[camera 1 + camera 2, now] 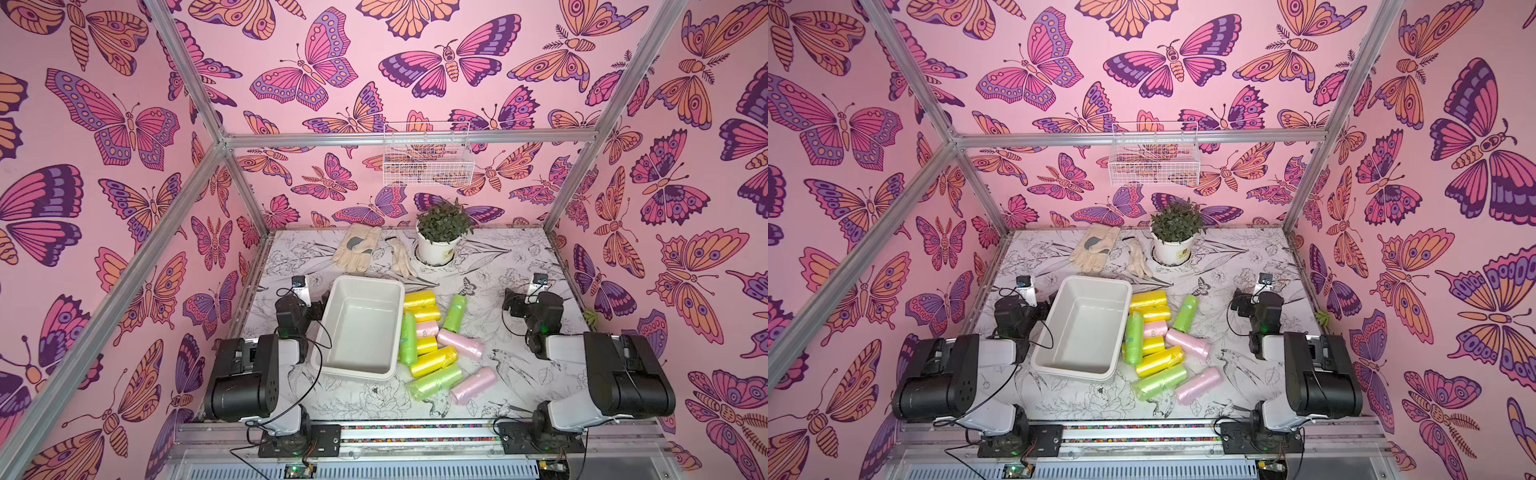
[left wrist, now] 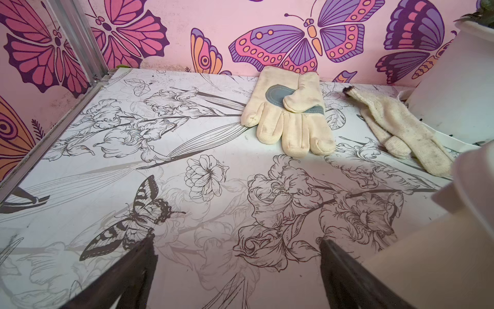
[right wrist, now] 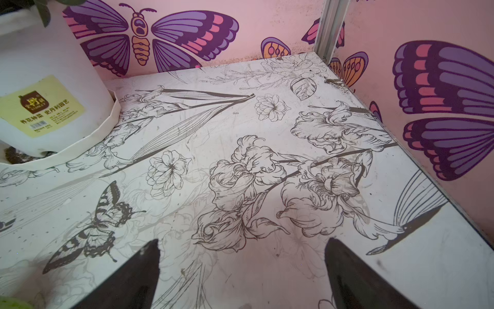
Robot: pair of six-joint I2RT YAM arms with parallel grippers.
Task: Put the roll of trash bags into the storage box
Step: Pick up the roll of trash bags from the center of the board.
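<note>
The storage box (image 1: 358,332) (image 1: 1082,332), an off-white rectangular tub, lies empty left of the table's middle; its wall (image 2: 433,267) fills one corner of the left wrist view. Several rolls of trash bags lie loose on the table just right of it: yellow (image 1: 419,300) (image 1: 1147,301), green (image 1: 455,312) (image 1: 1185,312) and pink (image 1: 460,343) (image 1: 1187,343). My left gripper (image 2: 236,240) (image 1: 302,300) is open and empty beside the box's left rim. At the table's right side my right gripper (image 3: 242,242) (image 1: 528,298) is open and empty over bare table, apart from the rolls.
Two cream work gloves (image 1: 357,247) (image 2: 291,115) lie behind the box. A white plant pot (image 1: 438,249) (image 3: 50,88) stands at the back middle. A white wire basket (image 1: 428,156) hangs on the back wall. Butterfly-papered walls and metal frame posts enclose the table.
</note>
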